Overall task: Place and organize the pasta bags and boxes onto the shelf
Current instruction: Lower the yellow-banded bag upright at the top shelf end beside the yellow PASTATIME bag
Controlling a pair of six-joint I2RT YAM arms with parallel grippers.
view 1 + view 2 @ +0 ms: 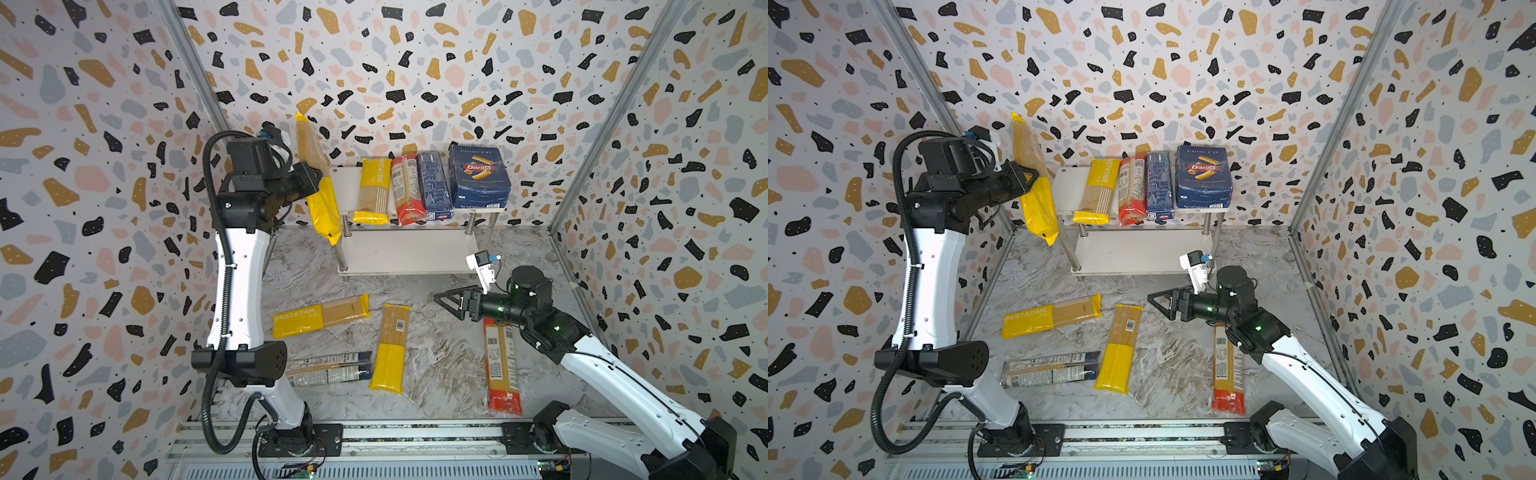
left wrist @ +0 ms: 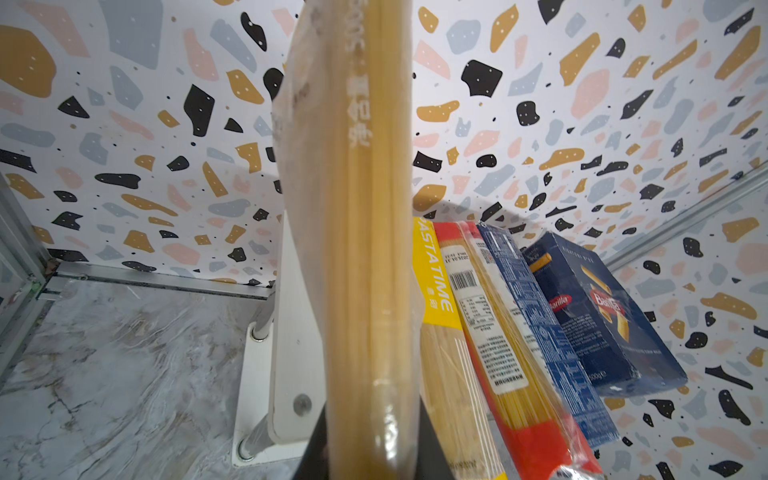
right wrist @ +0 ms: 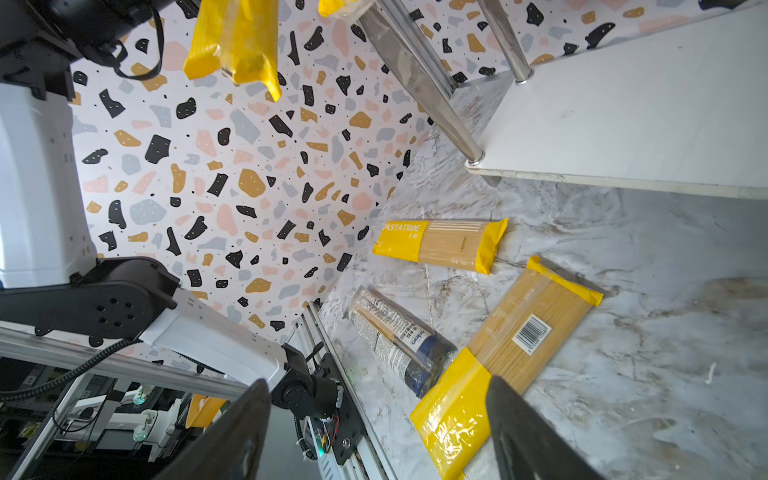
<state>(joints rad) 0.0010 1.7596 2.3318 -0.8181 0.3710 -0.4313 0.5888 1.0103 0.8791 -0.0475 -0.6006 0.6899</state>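
My left gripper (image 1: 318, 183) is clamped mid-length on a yellow bag (image 1: 325, 208), tilted on end at the shelf (image 1: 345, 183)'s left end. I judge it is bound for the bare strip there, though whether they touch is unclear. The right gripper (image 1: 442, 300) hangs apart and empty, clear of that path.

Two arms of matching build.
- Left arm (image 1: 237, 282): glossy white link shells with small round holes, black joint housings, and a black elbow cover (image 1: 266, 356) with a cluster of holes. A black corrugated cable conduit (image 1: 227, 295) runs up its side, fastened with white ties.
- Right arm (image 1: 623, 382): the same white shells, with a thin black cable along the top and green indicator lights (image 1: 556, 328) on the black joints.
- Wrist camera: sits on a white bracket (image 1: 478, 262) with a blue connector.
- Fingers (image 3: 528, 436): matt black and tapering.
- Bases: black plates (image 1: 291, 442) bolted to a silver rail (image 1: 415, 432).
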